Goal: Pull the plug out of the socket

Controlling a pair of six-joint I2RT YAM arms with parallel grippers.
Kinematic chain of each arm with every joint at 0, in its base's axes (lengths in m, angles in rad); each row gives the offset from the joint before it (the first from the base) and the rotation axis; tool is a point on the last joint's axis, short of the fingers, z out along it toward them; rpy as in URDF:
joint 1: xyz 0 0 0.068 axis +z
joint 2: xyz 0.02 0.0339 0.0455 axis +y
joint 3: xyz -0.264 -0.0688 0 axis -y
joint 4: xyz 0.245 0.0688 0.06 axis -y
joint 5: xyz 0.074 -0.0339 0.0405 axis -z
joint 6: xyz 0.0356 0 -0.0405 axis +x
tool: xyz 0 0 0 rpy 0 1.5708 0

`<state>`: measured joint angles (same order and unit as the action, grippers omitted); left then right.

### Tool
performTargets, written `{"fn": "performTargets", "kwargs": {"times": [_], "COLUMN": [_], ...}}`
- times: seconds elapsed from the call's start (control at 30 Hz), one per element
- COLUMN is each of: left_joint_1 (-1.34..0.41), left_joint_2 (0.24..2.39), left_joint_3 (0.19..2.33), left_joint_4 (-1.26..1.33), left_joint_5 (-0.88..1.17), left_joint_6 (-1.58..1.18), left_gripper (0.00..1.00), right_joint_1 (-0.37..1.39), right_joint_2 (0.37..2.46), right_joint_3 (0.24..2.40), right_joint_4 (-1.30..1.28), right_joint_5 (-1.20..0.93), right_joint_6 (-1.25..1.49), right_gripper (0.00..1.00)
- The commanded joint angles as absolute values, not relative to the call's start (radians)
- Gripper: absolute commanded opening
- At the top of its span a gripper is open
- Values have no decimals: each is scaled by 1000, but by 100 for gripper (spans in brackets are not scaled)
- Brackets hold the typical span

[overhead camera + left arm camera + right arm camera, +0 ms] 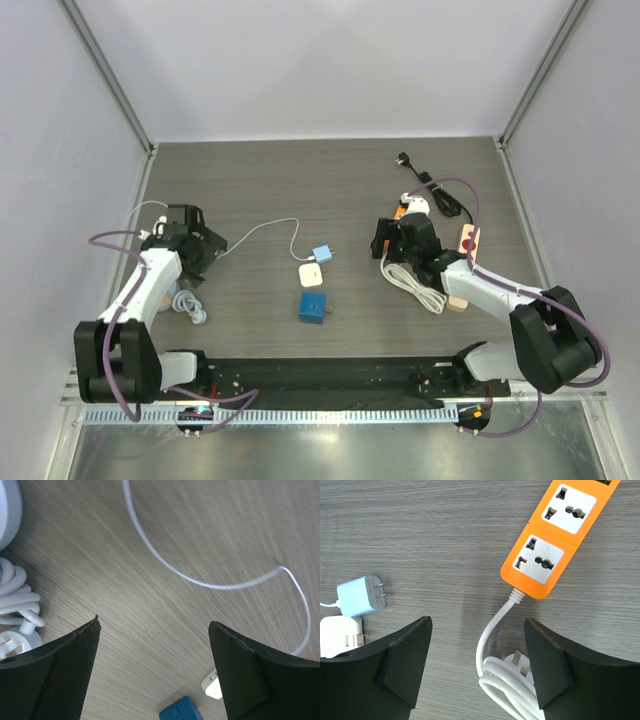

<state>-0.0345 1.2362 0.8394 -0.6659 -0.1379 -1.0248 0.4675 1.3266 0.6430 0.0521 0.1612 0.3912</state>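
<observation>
— Grey wood-grain tabletop (300,190), pale walls around it. From above, where is the socket?

— The orange plastic power strip (400,211) is mostly hidden under the right gripper (390,240); only a sliver of orange shows. The light-blue square plug adapter (321,256) lies flat on the table well to the left of the strip, apart from it. Its thin white cable (265,232) runs further left, towards the left gripper (212,246).

— And the left wrist?

— The strip is out of frame. The black fingers (55,675) stand wide apart with only table between them, and the thin cable curves beyond. A dark-blue block (181,711) is cut off by the bottom edge.

— Right wrist?

— Fingers (555,665) spread, gripping nothing. The strip's far end is cropped. Two sockets show, both unoccupied. Its white cord (492,625) drops from the strip into a coil partly behind one finger. The adapter sits far left of the strip, prongs towards it.

— Any print?

— Too small to read.
</observation>
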Motion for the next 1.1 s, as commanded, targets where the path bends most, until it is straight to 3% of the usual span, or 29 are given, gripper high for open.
{"fn": "performTargets", "kwargs": {"times": [0.0,0.3,0.43,0.5,0.53,0.6,0.63,1.07], "left_joint_1": [36,57,67,78,77,77,75,-179], "left_joint_2": [1285,1483,1551,1581,1592,1629,1643,1695], "left_joint_3": [815,867,891,900,905,936,989,1134], "left_joint_4": [-559,-492,-446,-402,-344,-327,-336,-305], "left_joint_5": [-98,-117,-74,-22,30,60,99,196], "left_joint_6": [-1118,-1131,-1140,-1132,-1106,-1092,-1050,-810], "left_gripper": [88,87,78,60,37,16,0,0], "right_joint_1": [468,468,469,468,468,466,468,468], "right_joint_2": [1264,1253,1240,1232,1230,1226,1223,1200], "right_joint_3": [632,624,617,580,580,586,566,600], "right_joint_4": [155,163,178,219,219,203,230,203], "right_joint_5": [176,198,207,218,222,224,225,216], "right_joint_6": [405,393,376,374,374,367,368,365], "right_gripper": [80,79,79,79,79,79,79,79]}}
